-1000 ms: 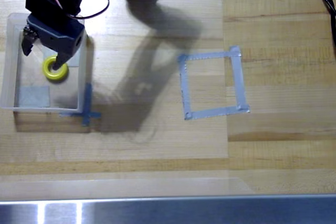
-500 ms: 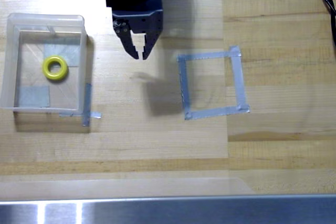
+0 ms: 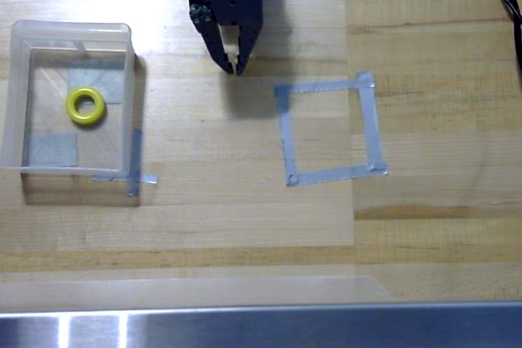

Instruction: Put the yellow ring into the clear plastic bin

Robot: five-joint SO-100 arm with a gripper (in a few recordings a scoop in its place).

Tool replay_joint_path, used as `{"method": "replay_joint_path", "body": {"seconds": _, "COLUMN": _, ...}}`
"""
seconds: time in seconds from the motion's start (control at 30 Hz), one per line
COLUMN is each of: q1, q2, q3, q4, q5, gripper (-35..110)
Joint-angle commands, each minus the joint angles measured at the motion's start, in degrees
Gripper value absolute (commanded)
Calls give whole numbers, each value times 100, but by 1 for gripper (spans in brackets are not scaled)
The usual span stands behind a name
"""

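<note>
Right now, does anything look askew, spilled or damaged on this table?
Nothing stands out. The yellow ring lies flat inside the clear plastic bin, which sits upright. The gripper is empty, off to the bin's right.

You have one small bright yellow donut-shaped ring [image 3: 86, 107] and one square clear plastic bin [image 3: 16, 95], both at nine o'clock in the overhead view. One grey tape square outline [image 3: 369, 120] sits at three o'clock, and one dark two-finger gripper [image 3: 234, 61] at twelve.
</note>
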Motion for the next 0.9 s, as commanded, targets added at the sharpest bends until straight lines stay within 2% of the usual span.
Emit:
{"method": "replay_joint_path", "body": {"seconds": 0.0, "q1": 9, "q2": 123, "q3": 35, "q4": 141, "q5": 97, "gripper": 1}}
{"method": "replay_joint_path", "body": {"seconds": 0.87, "q1": -9, "q2": 149, "q3": 668, "q4": 97, "q5": 158, "gripper": 1}}
